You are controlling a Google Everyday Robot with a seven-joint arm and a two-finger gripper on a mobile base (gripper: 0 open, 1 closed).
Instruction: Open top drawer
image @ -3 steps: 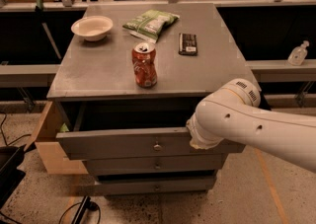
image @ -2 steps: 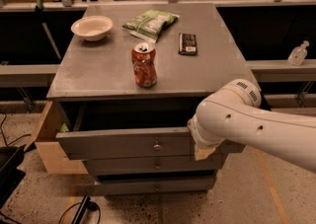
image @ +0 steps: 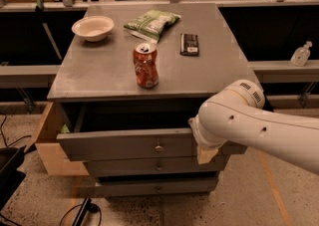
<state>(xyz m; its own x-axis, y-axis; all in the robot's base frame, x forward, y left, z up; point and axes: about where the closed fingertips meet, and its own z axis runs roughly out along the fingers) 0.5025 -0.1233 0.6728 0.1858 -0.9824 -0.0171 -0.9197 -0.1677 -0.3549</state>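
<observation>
Three, counting the grey fronts stacked below the red can (image: 146,65). Finding the top drawer (image: 119,144), widest and tallest of them, directly beneath and in front of the can, standing part-way out of the cabinet and showing a dark gap behind its front. Spotting its small round knob (image: 159,147) straight down from the can, a touch to the right. Noting the middle drawer (image: 144,166) and the bottom drawer (image: 149,187) lower again under the can, the middle one sitting further back than the front above it, the bottom one standing slightly out.

Following the white arm (image: 264,130) coming in from the lower right of the can and crossing the right end of the top drawer's front. Placing the gripper (image: 206,154) below and to the right of the can, at that end of the front, almost wholly hidden behind the arm's rounded wrist, with only a tan tip peeking out against the front's lower edge. Not managing to say whether clamped or spread.

Seeing the can standing upright near the front edge of the grey worktop (image: 94,75). Picking out a white bowl (image: 92,27) behind and left of the can, a green bag (image: 151,23) directly behind it, and a dark flat packet (image: 189,44) behind and right, all apart from the can. Catching a clear bottle (image: 301,55) far right of the can, off the worktop, on a ledge.
</observation>
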